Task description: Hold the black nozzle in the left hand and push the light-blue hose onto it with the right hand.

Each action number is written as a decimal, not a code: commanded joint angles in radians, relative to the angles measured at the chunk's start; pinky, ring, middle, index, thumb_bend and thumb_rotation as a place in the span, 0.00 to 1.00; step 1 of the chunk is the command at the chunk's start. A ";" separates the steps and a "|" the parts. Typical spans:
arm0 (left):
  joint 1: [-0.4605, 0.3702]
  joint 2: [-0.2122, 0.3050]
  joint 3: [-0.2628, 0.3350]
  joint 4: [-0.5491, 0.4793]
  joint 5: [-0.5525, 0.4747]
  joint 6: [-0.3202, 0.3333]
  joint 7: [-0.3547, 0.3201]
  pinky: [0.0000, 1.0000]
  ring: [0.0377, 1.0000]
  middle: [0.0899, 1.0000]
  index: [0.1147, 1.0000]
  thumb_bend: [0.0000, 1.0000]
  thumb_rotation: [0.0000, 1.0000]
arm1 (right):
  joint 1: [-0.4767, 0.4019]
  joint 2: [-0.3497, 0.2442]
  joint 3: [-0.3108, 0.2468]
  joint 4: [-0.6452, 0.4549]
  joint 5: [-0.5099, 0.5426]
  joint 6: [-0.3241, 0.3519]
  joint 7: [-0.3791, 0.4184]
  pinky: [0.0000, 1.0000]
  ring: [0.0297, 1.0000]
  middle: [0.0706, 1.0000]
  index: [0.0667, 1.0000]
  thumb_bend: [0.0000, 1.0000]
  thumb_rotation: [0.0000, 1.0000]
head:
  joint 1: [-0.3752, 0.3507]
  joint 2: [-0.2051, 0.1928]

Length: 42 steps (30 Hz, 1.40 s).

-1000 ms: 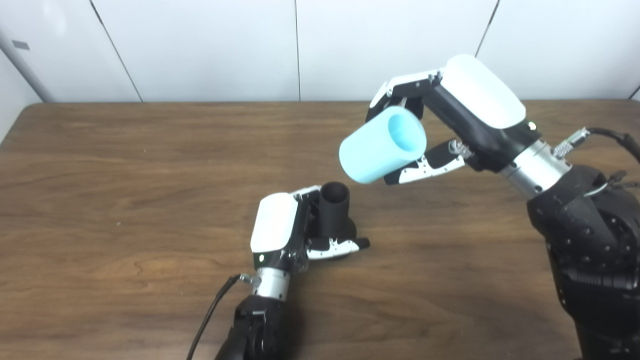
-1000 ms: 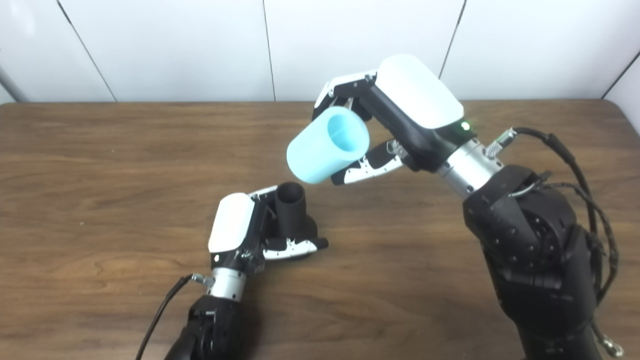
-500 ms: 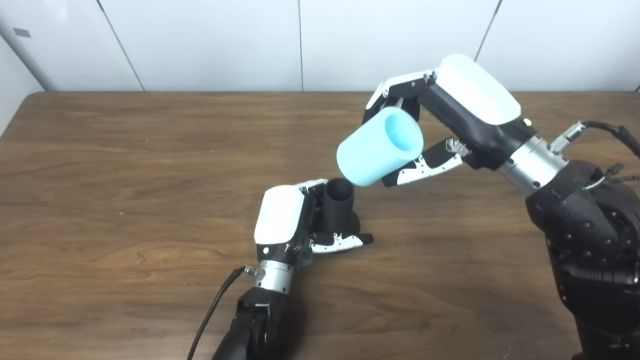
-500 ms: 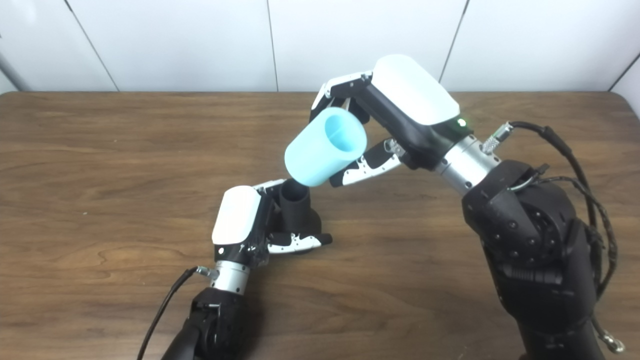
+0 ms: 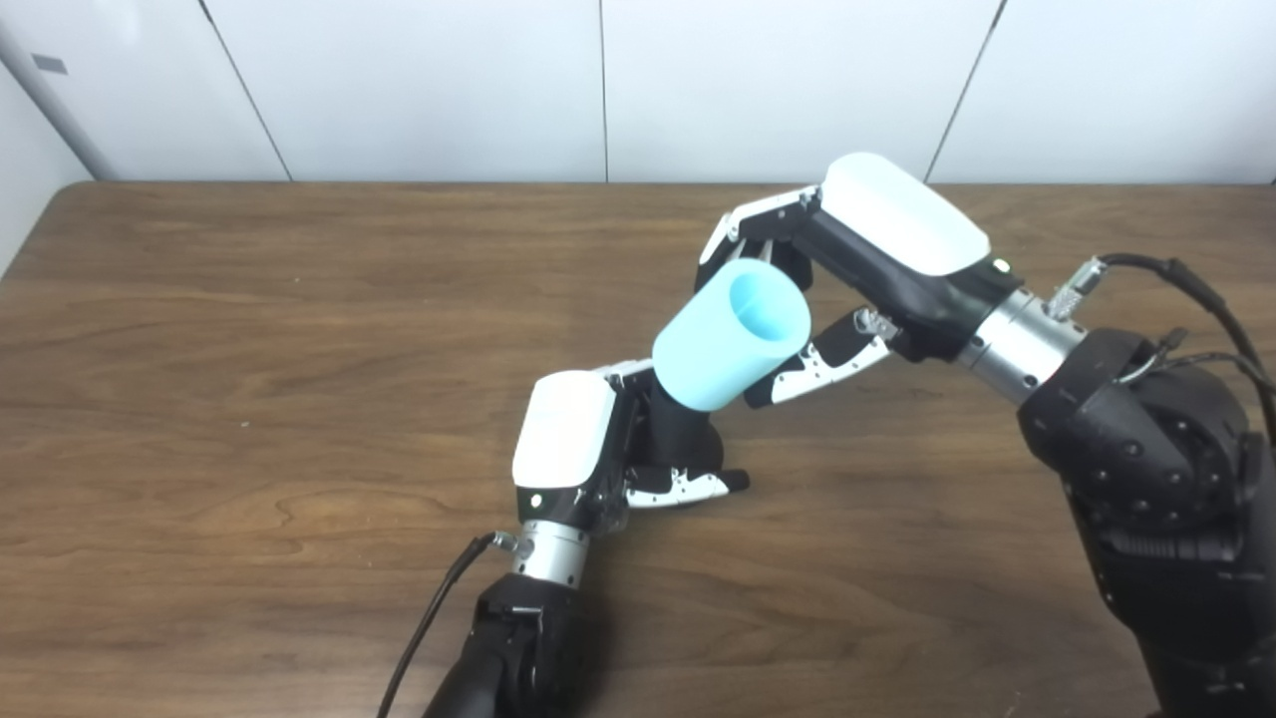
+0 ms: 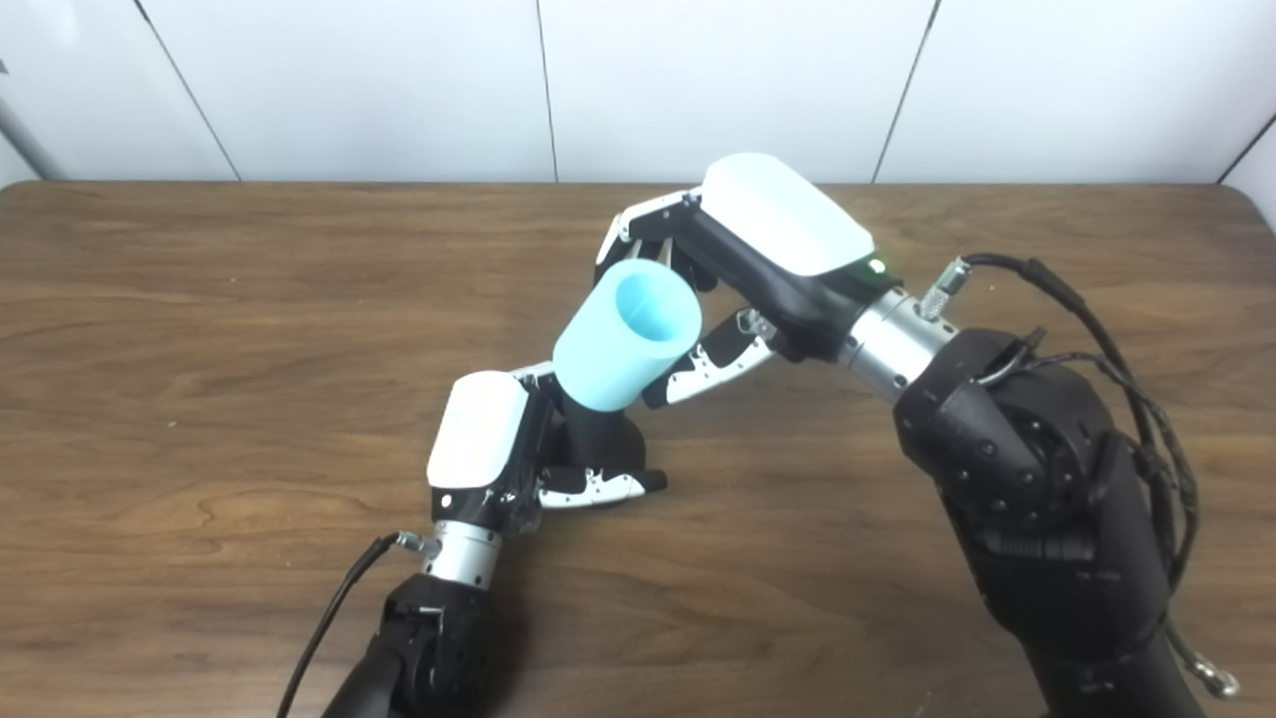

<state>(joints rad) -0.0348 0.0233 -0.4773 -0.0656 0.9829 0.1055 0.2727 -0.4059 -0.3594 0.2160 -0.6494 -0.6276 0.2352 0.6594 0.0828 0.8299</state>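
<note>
Brown wood-grain bench against a white panelled wall.

The brown wood-grain bench (image 5: 249,329) fills most of both views, its grain running side to side and its far corners rounded. Behind its far edge stands the white panelled wall (image 5: 429,90), split by thin dark seams, one upright near the middle and the others slanting. At far left, a pale side wall meets it at a slanting corner.

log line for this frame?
left hand: holds nozzle on table | right hand: holds hose, tilted | hose end over nozzle top | seating: cannot tell
</note>
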 commanded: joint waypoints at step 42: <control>0.032 -0.008 -0.007 0.039 0.006 0.013 -0.007 0.43 0.47 0.43 0.42 0.53 0.00 | 0.033 0.001 -0.042 0.035 -0.008 -0.063 -0.097 0.34 0.35 0.47 0.48 0.51 0.00 | -0.018 0.004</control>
<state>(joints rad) -0.0335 0.0225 -0.4745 -0.0657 0.9820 0.1086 0.2702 -0.3501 -0.3583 0.1804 -0.6113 -0.6506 0.1928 0.5850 0.0644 0.8330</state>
